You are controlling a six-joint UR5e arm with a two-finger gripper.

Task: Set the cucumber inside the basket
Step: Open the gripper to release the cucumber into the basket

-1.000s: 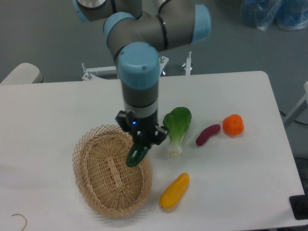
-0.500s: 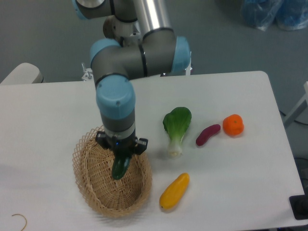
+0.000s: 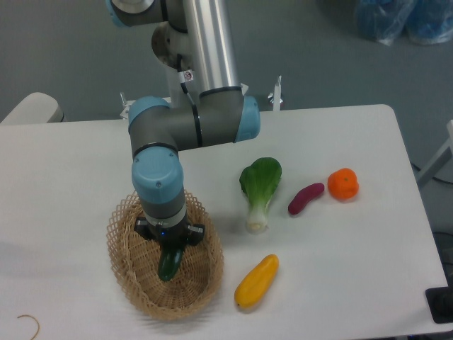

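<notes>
The arm points straight down over the wicker basket [image 3: 124, 241], its gripper [image 3: 170, 246] clamped on the upper end of the dark green cucumber [image 3: 169, 263], which hangs inside the basket. Just right of the rim lies a yellow squash [image 3: 256, 281], then a bok choy [image 3: 259, 187], a purple vegetable [image 3: 305, 198] and an orange [image 3: 342, 184], with bare white table [image 3: 354, 269] toward the right edge.
</notes>
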